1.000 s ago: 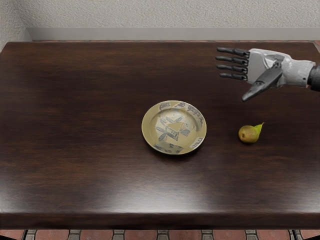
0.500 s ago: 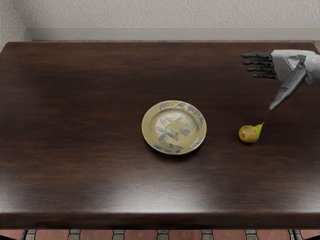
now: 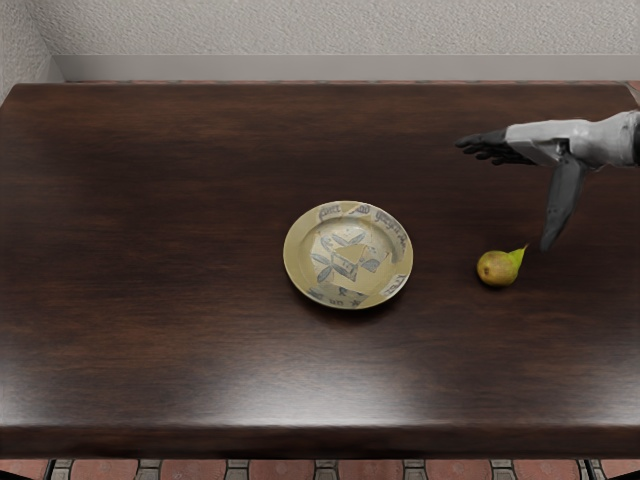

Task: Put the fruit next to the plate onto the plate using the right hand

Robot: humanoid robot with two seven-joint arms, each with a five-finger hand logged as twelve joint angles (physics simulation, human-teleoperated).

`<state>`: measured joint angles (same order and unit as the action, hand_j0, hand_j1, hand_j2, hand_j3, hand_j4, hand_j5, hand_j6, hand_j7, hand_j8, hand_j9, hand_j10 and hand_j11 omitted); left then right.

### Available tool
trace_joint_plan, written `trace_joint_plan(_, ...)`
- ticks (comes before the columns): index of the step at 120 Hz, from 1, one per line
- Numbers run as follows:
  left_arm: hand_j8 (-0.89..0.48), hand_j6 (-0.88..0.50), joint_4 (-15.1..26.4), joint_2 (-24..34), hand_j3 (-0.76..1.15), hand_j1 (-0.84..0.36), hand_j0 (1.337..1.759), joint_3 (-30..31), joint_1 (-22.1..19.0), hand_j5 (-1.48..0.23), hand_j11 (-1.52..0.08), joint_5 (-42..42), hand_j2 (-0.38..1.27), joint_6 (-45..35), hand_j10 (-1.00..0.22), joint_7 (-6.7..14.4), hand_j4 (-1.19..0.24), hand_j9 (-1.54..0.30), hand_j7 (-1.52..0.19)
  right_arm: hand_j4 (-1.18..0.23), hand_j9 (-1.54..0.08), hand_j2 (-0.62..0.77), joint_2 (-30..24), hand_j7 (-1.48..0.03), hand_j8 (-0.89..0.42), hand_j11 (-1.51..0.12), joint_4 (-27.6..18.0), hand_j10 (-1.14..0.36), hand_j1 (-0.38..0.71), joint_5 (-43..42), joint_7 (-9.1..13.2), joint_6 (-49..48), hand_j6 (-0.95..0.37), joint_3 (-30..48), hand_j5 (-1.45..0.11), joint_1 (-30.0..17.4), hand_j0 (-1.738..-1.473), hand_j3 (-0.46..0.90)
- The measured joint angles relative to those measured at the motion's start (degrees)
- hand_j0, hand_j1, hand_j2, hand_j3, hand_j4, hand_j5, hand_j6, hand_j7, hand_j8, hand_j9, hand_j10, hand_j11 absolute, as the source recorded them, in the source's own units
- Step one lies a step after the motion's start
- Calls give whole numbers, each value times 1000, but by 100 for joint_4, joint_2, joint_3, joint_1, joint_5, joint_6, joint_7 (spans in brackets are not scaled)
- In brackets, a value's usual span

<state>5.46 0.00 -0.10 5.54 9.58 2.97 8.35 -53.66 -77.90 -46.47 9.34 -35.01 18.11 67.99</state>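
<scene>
**Right of the plate, a small pear waits for the hand above it**

On the dark counter [image 3: 150,330], the pear [image 3: 497,267] lies on its side to the right of the plate [image 3: 347,254], apart from its rim, with its green pointed end aimed up and to the right. It looks light and firm, with a smooth, rounded skin. That skin would probably slip or roll under a one-sided push, and a hard pinch could bruise it. The yellow-brown belly seems the best place to take hold, with thumb against fingers across the widest part, not at the narrow tip.

The plate is shallow, with a blue-grey pattern on ochre. No writing, brand or label can be read on it, nor on the fruit.

The right hand [image 3: 545,143] hovers above and behind the pear. Its fingers [image 3: 485,146] stretch out flat toward the left and hold nothing. The thumb [image 3: 560,205] hangs down, its tip near the pear's green end without touching it.
</scene>
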Motion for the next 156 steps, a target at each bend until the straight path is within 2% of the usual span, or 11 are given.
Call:
trace_joint_plan(22,-21,-21,0,0,0,325,1658,0,4,-27,-27,2,4,1,-21,0,-21,-27,-27,-5,0,1,112,0,-5,0,-385,-4,-349,-632,-80,0,-6,-4,-1,-109,-1658,0)
trace_joint_plan(39,-21,-21,0,0,0,325,1658,0,0,-27,-27,2,4,1,-21,0,-21,-27,-27,-5,0,1,119,0,-5,0,-499,-4,-349,-958,-277,0,-7,-6,-1,-299,-1658,0)
trace_joint_plan(50,-21,-21,0,0,0,325,1658,0,0,-27,-27,2,4,0,-21,0,-21,-27,-27,-5,-1,1,36,0,-6,0,-522,-4,-349,-1110,-591,0,-7,-33,-1,-366,-1658,0)
trace_joint_plan(69,-21,-21,0,0,0,325,1658,0,0,-27,-27,2,4,0,-21,0,-21,-27,-27,-5,-1,1,-300,0,-6,0,-537,-4,-349,-1350,-1468,1,-7,-70,-1,-480,-1658,0)
trace_joint_plan(91,-21,-21,1,0,0,325,1658,0,0,-27,-27,1,4,0,-21,0,-21,-27,-27,-33,-36,-4,-413,-36,-34,-36,-532,-32,-317,-1611,-1988,1,-36,-77,-36,-657,-1658,0)
trace_joint_plan(113,-21,-21,2,0,0,325,1658,0,0,-27,-27,1,4,0,-21,0,-21,-27,-27,-122,-151,-21,-427,-150,-123,-150,-519,-121,-213,-1963,-2127,362,-125,-80,-151,-902,-1658,0)
trace_joint_plan(156,-21,-21,0,0,0,325,1658,0,2,-27,-26,1,4,0,-21,0,-21,-27,-27,-314,-400,-57,-391,-399,-315,-399,-445,-313,15,-2331,-2142,1119,-317,-145,-400,-1251,-1658,0)
